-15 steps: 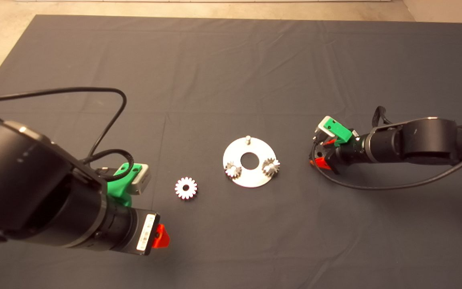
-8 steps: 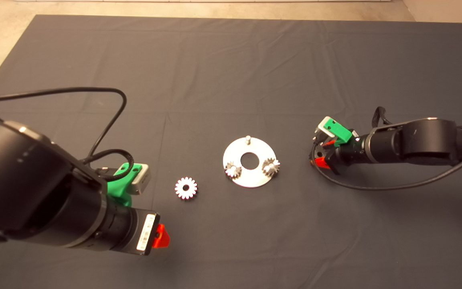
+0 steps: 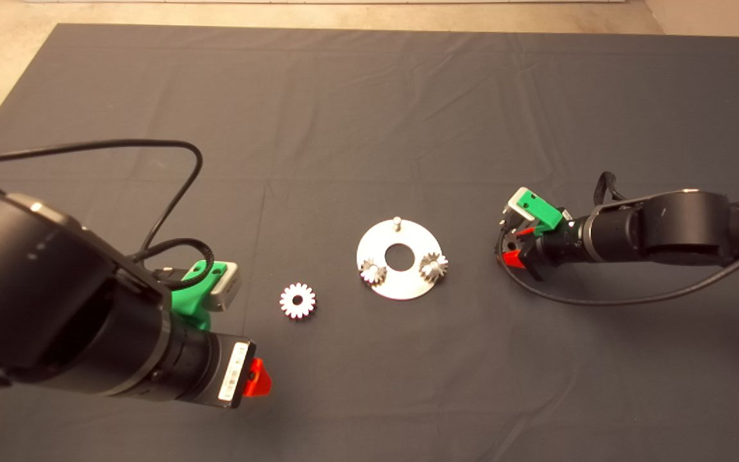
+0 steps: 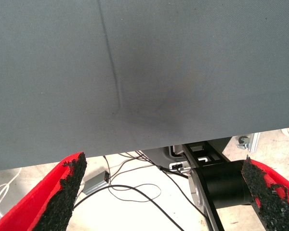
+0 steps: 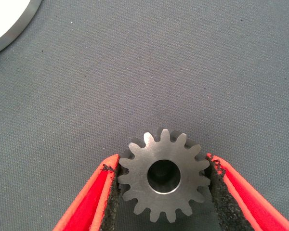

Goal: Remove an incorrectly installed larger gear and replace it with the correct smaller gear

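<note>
1. My right gripper (image 3: 512,254) sits low at the right of centre in the head view, just right of the round silver plate (image 3: 399,281). In the right wrist view its pads (image 5: 111,192) press the teeth of the smaller gear (image 5: 164,175) on both sides, so I judge it clamped. The gear lies flat, hole up, which suits dropping it onto a pin.

2. The plate carries two small shiny gears (image 3: 374,273) on its lower-left and lower-right pins. The pin (image 3: 396,222) at the plate's upper edge is bare, and I take that as the target.

3. The larger gear (image 3: 297,300) lies flat on the mat (image 3: 369,96), left of the plate and well apart from it, so the removal looks done.

4. My left gripper (image 3: 255,378) waits at the lower left, fingers (image 4: 62,192) wide apart with nothing between them, near the mat's edge.

5. Against the frame a second ago, my right gripper has shifted only slightly; the gears, plate and left arm have not moved.
</note>
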